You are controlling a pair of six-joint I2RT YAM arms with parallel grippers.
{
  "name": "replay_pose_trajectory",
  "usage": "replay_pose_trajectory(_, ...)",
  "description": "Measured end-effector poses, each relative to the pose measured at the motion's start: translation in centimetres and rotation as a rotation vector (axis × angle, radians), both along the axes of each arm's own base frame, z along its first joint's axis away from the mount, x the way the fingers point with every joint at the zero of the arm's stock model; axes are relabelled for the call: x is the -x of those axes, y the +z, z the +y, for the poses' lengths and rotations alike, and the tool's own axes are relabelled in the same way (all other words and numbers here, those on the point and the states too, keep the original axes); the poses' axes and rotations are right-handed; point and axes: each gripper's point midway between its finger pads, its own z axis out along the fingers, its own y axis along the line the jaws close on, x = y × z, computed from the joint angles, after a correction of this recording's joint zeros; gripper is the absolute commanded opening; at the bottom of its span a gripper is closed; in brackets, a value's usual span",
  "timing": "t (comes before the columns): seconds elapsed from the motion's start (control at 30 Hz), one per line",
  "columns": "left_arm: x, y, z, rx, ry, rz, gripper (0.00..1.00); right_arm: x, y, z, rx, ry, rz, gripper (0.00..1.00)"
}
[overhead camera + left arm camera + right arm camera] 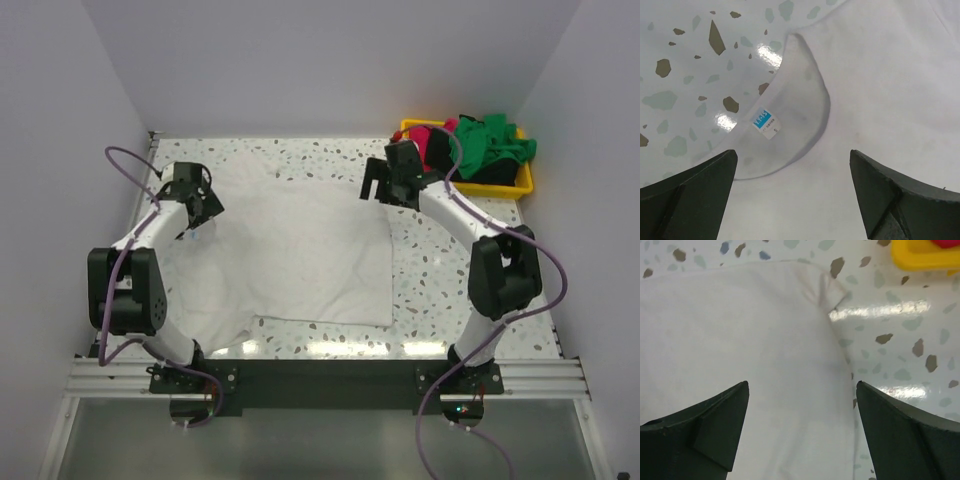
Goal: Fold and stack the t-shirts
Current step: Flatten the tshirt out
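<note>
A large white t-shirt [300, 255] lies spread on the speckled table. My left gripper [203, 212] is open and empty above its left side, over the collar with a blue size tag [765, 121]. My right gripper [372, 184] is open and empty above the shirt's far right corner [832, 290]. The white cloth fills part of both wrist views [880, 100] [740, 340]. Green [495, 145], magenta-pink [435, 145] and black [500, 175] shirts lie heaped in the yellow bin.
The yellow plastic bin [520, 187] stands at the back right corner; its edge shows in the right wrist view [925, 255]. Grey walls close in the table on left, back and right. Bare speckled table [450, 290] lies right of the white shirt.
</note>
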Motion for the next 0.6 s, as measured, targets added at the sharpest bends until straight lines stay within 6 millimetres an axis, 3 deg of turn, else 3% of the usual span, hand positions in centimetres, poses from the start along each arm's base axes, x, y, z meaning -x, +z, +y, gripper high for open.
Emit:
replay_pose_trajectory(0.1, -0.4, -0.3, -0.3, 0.012, -0.018, -0.004, 1.0, -2.6, -0.3, -2.3, 0.04, -0.072, -0.002, 0.72)
replay_pose_trajectory(0.27, -1.0, -2.0, -0.7, 0.022, -0.046, 0.028, 1.0, -5.2, -3.6, -4.1, 0.114, -0.141, 0.037, 0.4)
replay_pose_trajectory(0.43, -1.2, -3.5, -0.9, 0.03, -0.054, 0.059, 1.0, -6.0, -6.9, -4.6, 0.168, -0.172, 0.08, 0.4)
replay_pose_trajectory(0.6, -1.8, -4.0, -1.0, 0.036, -0.059, 0.058, 1.0, -6.9, -8.7, -4.4, 0.178, -0.178, 0.096, 0.37)
